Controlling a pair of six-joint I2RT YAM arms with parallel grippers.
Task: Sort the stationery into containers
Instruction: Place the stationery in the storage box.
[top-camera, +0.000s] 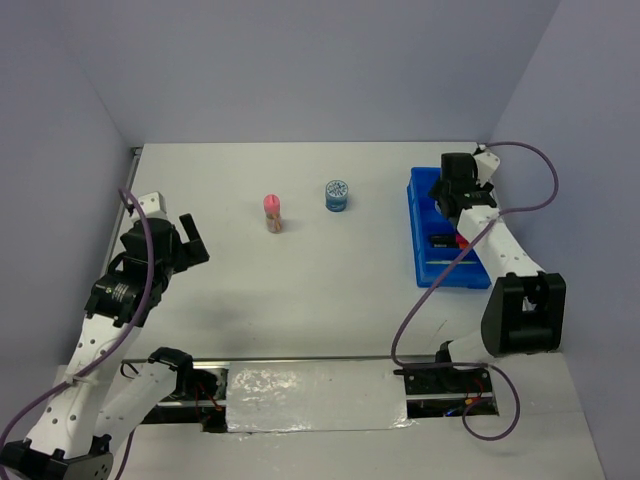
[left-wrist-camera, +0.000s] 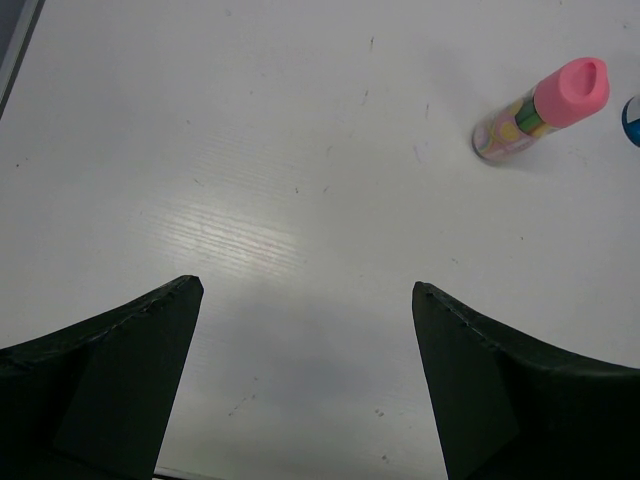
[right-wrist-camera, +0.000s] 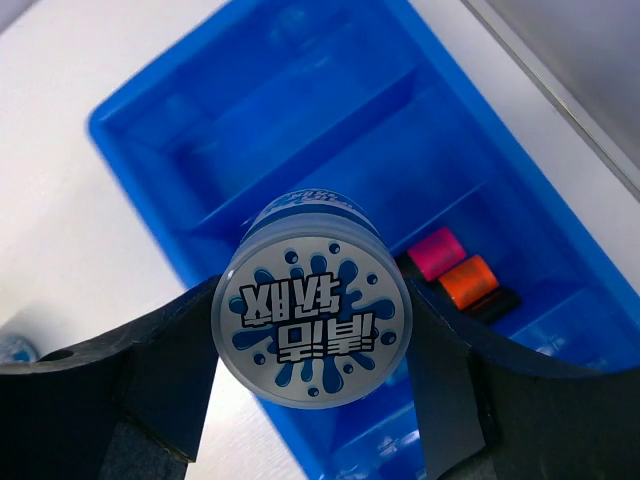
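White table (top-camera: 330, 290), pale lilac walls (top-camera: 300, 60)

We see the tray (right-wrist-camera: 150, 140) as smooth, glossy blue plastic; the roll (right-wrist-camera: 312, 320) above it looks frosted plastic with a printed face; the table (left-wrist-camera: 250, 200) under the tray is matt white (finely ribbed, lightly scuffed); the tube (left-wrist-camera: 540, 105) has a smooth cap.

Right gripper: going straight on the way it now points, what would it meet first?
The blue tray: the right gripper holds the patterned roll pointed into it, so the roll would touch a compartment floor or divider first; depth is unclear.
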